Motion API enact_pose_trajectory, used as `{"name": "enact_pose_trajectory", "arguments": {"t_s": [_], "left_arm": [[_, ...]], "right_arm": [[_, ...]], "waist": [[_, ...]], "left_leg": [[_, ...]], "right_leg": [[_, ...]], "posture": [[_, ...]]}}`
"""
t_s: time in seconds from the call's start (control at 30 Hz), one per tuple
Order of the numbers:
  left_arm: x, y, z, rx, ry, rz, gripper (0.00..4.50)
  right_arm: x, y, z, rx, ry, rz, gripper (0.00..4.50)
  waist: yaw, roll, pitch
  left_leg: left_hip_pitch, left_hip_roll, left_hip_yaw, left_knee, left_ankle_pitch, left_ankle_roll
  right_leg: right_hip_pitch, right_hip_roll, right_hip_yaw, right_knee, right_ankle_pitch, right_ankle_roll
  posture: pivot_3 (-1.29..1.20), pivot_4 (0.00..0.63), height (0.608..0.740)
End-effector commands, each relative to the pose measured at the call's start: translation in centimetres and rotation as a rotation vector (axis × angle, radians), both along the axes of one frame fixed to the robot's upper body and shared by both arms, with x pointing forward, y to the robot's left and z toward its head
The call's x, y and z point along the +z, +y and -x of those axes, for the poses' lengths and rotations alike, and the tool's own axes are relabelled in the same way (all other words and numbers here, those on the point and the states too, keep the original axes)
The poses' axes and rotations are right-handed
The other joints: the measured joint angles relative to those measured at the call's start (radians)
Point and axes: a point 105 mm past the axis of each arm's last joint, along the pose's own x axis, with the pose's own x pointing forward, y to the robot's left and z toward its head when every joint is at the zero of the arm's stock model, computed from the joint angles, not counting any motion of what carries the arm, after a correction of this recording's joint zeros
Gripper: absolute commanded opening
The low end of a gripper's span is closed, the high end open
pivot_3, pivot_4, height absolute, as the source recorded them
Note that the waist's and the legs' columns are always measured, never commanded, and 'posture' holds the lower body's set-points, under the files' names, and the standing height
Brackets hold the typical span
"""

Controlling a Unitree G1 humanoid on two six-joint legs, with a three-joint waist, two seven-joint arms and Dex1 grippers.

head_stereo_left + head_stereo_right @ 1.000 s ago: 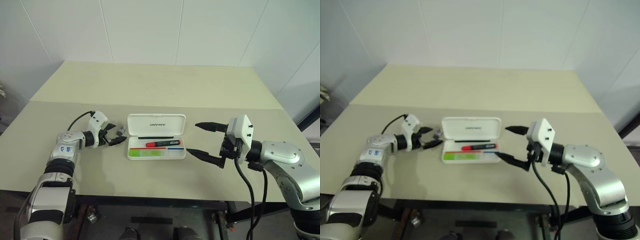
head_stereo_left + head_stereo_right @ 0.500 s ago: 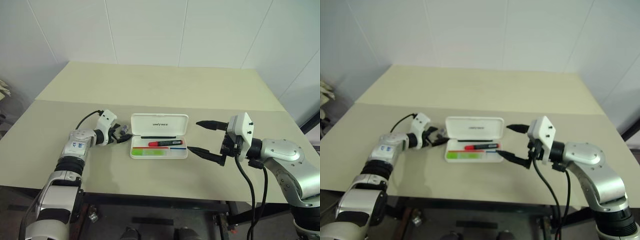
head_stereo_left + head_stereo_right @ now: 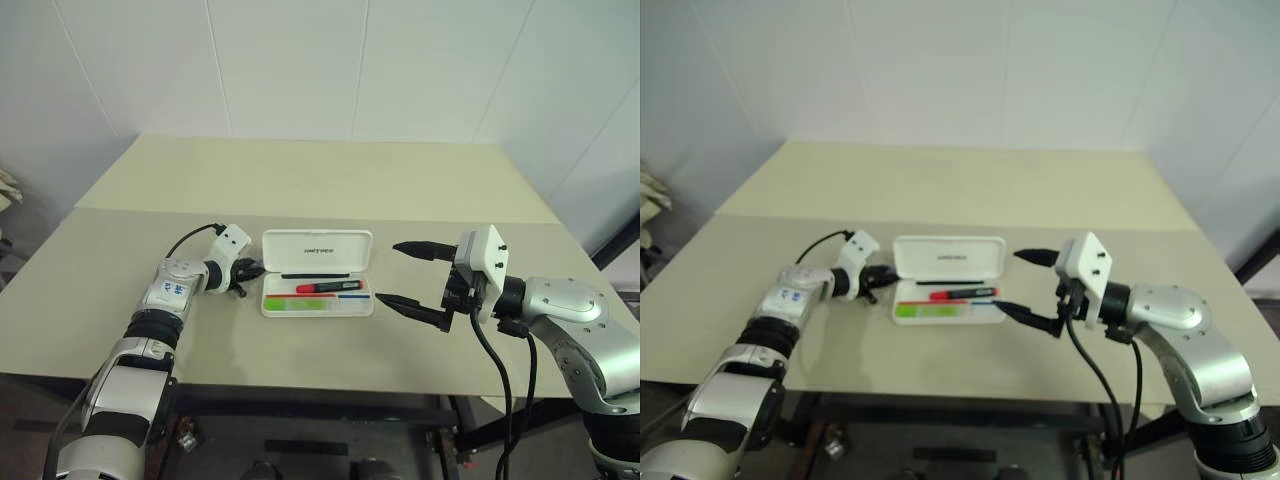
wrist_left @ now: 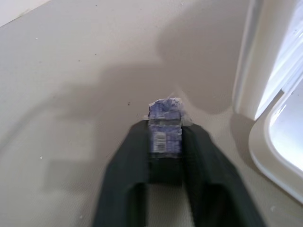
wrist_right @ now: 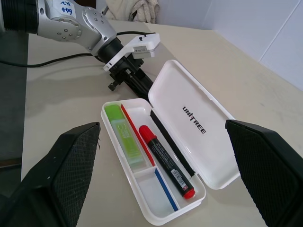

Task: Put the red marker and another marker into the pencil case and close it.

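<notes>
The pencil case [image 3: 317, 272] lies open at mid-table [image 3: 300, 190], nearer the front edge, lid raised toward the far edge. Inside lie the red marker [image 5: 166, 159], the green highlighter [image 5: 124, 136], and 3 thin pens, red [image 5: 137, 140], blue and black [image 5: 165, 189]. Left pincer [image 4: 164, 142], just beside the case's left end, is narrowed onto a small purple-blue block [image 4: 164, 124]. Right pincer [image 3: 412, 274], just off the case's right end, stands wide and holds nothing.
</notes>
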Motion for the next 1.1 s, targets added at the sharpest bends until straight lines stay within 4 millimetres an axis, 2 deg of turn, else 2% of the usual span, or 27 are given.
{"name": "enact_pose_trajectory", "arguments": {"t_s": [0.03, 0.37, 0.7, 0.77, 0.97, 1.1], "left_arm": [[-1.5, 2.1, 0.1, 0.092, 0.048, -0.05, 0.42], [-0.3, 4.4, -0.2, 0.165, 0.01, -0.035, 0.42], [2.6, 6.0, -0.9, 0.203, -0.082, -0.009, 0.42], [3.5, 6.1, -1.0, 0.193, -0.11, -0.001, 0.42], [6.4, 5.9, -1.3, 0.155, -0.185, 0.038, 0.42], [9.1, 5.2, -1.1, 0.083, -0.244, 0.1, 0.42]], "right_arm": [[1.1, -0.1, 0.5, 0.008, -0.053, 0.007, 4.5], [1.2, 0.0, 0.4, 0.016, -0.056, 0.01, 4.5], [1.2, -0.1, 0.4, 0.02, -0.056, 0.012, 4.5], [1.3, -0.1, 0.3, 0.019, -0.056, 0.013, 4.5], [1.3, -0.1, 0.3, 0.018, -0.057, 0.012, 4.5], [1.3, -0.2, 0.2, 0.017, -0.058, 0.01, 4.5]], "waist": [[-0.002, 0.0, 0.0], [-0.015, 0.0, 0.0], [-0.029, -0.001, 0.001], [-0.028, -0.001, 0.001], [-0.011, -0.002, 0.001], [0.005, -0.002, 0.001]], "left_leg": [[0.0, 0.0, 0.001, 0.0, 0.0, 0.0], [0.0, 0.001, 0.003, -0.006, 0.0, 0.0], [-0.001, 0.001, 0.003, -0.013, 0.003, 0.005], [-0.007, 0.001, 0.004, -0.014, 0.003, 0.005], [-0.036, 0.001, 0.003, -0.013, 0.004, -0.003], [-0.038, 0.001, 0.004, -0.014, 0.004, -0.004]], "right_leg": [[0.0, 0.0, 0.001, -0.001, 0.0, 0.0], [0.0, -0.003, 0.003, -0.01, 0.005, 0.0], [-0.006, 0.0, 0.005, -0.012, 0.005, -0.001], [-0.014, 0.002, 0.005, -0.01, 0.012, 0.012], [-0.043, 0.008, 0.005, -0.007, 0.013, 0.014], [-0.043, 0.008, 0.004, -0.008, 0.013, 0.014]], "posture": [[0.0, 0.15, 0.74], [0.0, 0.15, 0.74], [0.0, 0.15, 0.74], [0.0, 0.15, 0.74], [0.0, 0.15, 0.74], [0.0, 0.15, 0.74]]}}
